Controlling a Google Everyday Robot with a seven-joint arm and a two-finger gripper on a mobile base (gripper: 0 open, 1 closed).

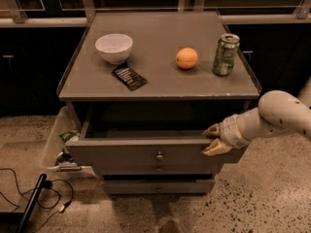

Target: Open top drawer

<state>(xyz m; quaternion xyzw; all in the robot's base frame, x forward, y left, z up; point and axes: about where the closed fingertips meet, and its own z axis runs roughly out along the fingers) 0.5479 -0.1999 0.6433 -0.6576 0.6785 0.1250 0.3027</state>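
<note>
Nearest us, a black cable point(19, 188) lies on the speckled floor at the lower left. Above it rises the desk's point(194, 84) front with three grey drawers. The bottom drawer point(146, 186) is the thinnest, and it sticks out slightly.

The top drawer point(116, 153) is drawn out towards us. Its long axis runs left to right, and its front and small knob point(159, 156) face us. Its rear is hidden under the desk top and its inside is in shadow, so we cannot make out any contents.

The end effector point(214, 140) is at the right end of that front. It is released, with its fingers point(216, 149) apart: one tip is over the front's top edge and the other is before its face. The pale arm point(277, 113) is cut off at the right edge.

Left of the drawers stands a clear bin point(48, 147) with a green packet point(69, 136) and other blurred items inside.

On the desk top, a dark packet point(129, 77) lies nearest. Behind it is a white bowl point(114, 47) whose inside we can see. An orange point(186, 58) sits to the right, and an upright green can point(226, 54) stands beyond it.
</note>
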